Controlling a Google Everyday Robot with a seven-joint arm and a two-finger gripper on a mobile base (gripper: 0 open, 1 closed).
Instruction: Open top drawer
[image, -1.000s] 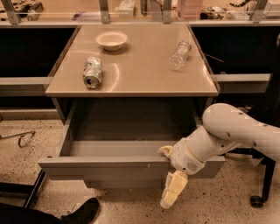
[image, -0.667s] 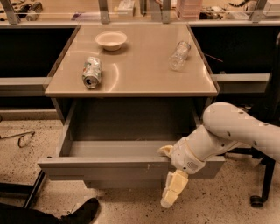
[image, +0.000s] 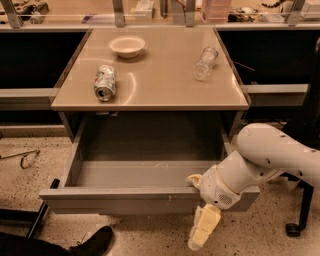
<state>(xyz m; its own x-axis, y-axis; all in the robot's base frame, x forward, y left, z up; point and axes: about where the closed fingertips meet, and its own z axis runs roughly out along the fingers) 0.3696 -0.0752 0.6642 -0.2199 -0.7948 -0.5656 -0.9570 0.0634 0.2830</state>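
Top drawer: the top drawer stands far out from under the front edge of the desk, with its grey inside bare to view.
Tool: my tool sits at the drawer's front panel, out from and below the desk's front right corner.
Tool state: my fingers are apart, one tip at the panel's top lip and the other hanging down in front of it. I see them clamped on nothing.
Step in hand: as I judge it, the end of the pull, since most of the travel looks used.
Doing it well: I should draw straight out, square to the desk's front edge. My hold is off centre, toward the right, so a sideways drag could bind the drawer. I should ease off as it nears its stop.
Long axis: the front panel runs left to right, parallel to the desk's front edge.
Facing: the drawer opens upward, and it slides away from the desk's back edge.
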